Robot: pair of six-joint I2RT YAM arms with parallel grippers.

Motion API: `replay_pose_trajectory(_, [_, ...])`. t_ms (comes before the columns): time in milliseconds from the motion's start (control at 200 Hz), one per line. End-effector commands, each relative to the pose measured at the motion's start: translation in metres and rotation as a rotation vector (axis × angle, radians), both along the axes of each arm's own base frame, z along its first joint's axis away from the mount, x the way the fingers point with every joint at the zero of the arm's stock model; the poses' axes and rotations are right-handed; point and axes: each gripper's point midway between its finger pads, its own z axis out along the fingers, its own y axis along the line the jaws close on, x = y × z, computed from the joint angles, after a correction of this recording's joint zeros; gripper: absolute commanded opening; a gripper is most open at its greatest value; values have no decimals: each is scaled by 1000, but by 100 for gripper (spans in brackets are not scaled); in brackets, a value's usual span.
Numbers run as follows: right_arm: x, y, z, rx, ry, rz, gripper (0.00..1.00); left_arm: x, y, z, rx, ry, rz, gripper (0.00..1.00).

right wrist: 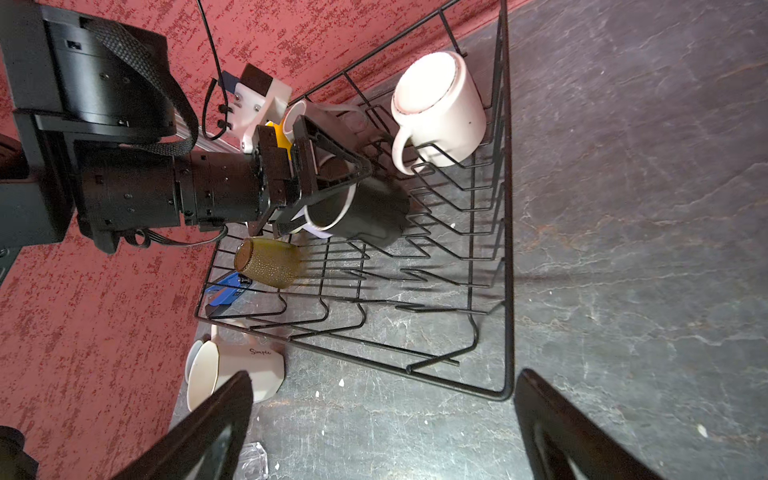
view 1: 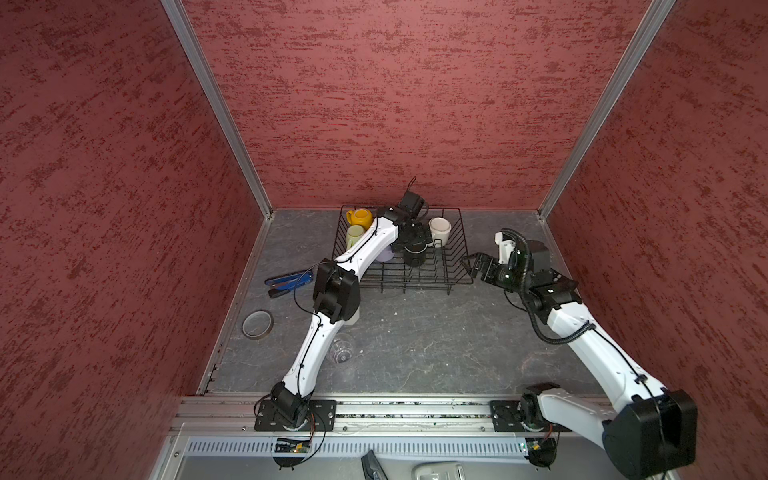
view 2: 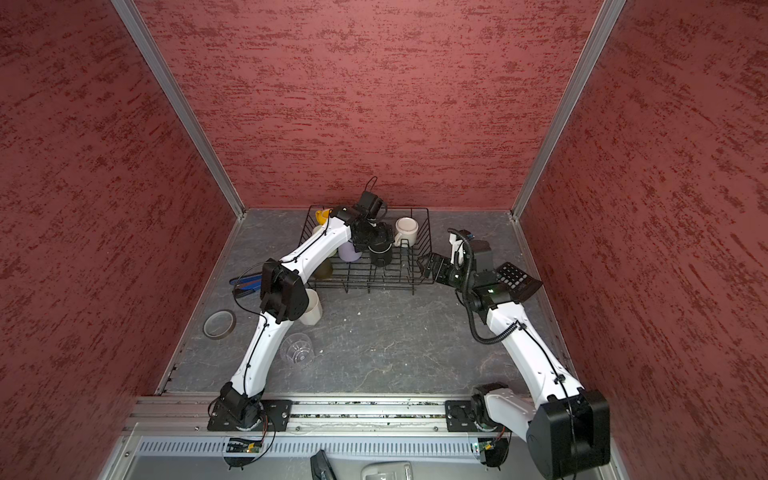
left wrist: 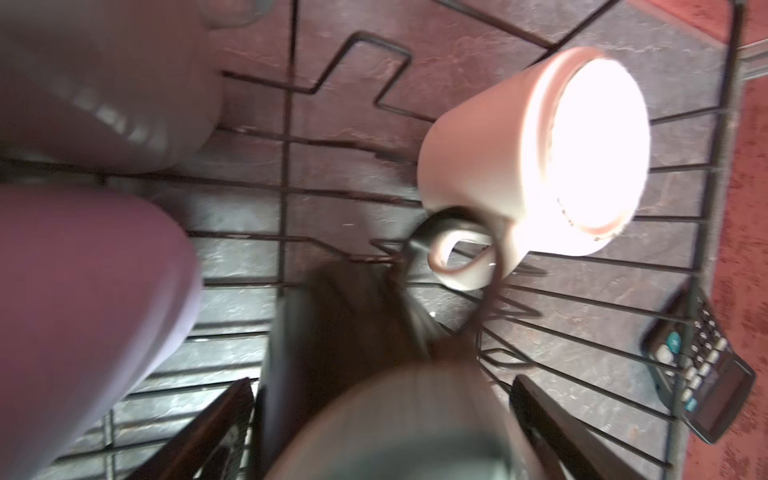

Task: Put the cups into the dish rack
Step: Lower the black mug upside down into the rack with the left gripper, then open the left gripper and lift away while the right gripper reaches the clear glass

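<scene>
The black wire dish rack (view 1: 457, 266) (right wrist: 505, 249) stands at the back of the table. Inside it are a yellow mug (view 1: 360, 217), a pale green mug (view 1: 354, 237), a lilac tumbler (view 2: 348, 251), an olive-brown glass (right wrist: 268, 262), a white mug (view 1: 439, 229) (left wrist: 519, 158) and a black cup (view 1: 414, 254) (right wrist: 370, 216). My left gripper (view 1: 413, 246) (left wrist: 381, 382) hangs over the black cup, jaws open either side of its blurred rim. A white faceted mug (view 2: 311, 307) and a clear glass (view 2: 296, 348) sit on the table. My right gripper (view 1: 473, 266) (right wrist: 384, 376) is open and empty beside the rack's right wall.
A black calculator (view 2: 517, 282) lies right of the rack, under my right arm. Blue-handled pliers (view 1: 289, 280) and a tape roll (view 1: 257, 325) lie at the left. Red walls close in three sides.
</scene>
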Motion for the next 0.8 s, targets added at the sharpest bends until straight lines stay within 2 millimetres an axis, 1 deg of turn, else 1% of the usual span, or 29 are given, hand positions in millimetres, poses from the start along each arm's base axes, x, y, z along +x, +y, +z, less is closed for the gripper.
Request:
replay_pose_trajectory(0, [0,2,2,12,-10,10,99,5,-14,24,-41,-74,-25,97])
replay_pose_trajectory(155, [1,2,1,6,-9,10,99,5,-14,34,-52,-94,-24,95])
replay_pose_trajectory(220, [1,1,1,0,-9,8,99,5,-14,42,-60,-114,-23,94])
replay_pose_trajectory(291, [2,0,2,-14,-8,9,98,4,-11,55,-68,-154,-22,94])
replay_pose_trajectory(351, [3,-2,1,-30,-1,2,97,2,-9,72,-80,-196,-25,94])
replay_pose_trajectory(436, [5,-2,1,-48,7,5,92,0,-4,101,-84,-270,-32,94])
replay_pose_trajectory(556, [4,3,4,-73,14,21,88,-7,11,140,-64,-381,-39,94])
replay_pose_trajectory(696, [-1,22,10,-116,8,57,86,-19,35,182,-8,-500,-41,94])
replay_pose_trajectory(726, [-4,28,12,-122,6,71,85,-23,41,192,7,-532,-42,95])
replay_pose_trajectory(741, [-5,31,13,-126,5,76,85,-24,43,193,18,-542,-43,95])
replay_pose_trajectory(746, [-6,32,13,-126,5,78,85,-25,45,198,18,-553,-41,95])
replay_pose_trajectory(761, [-7,36,13,-130,5,86,85,-28,49,203,26,-571,-38,95])
replay_pose_trajectory(791, [-11,45,16,-134,3,107,84,-33,57,211,41,-600,-36,96])
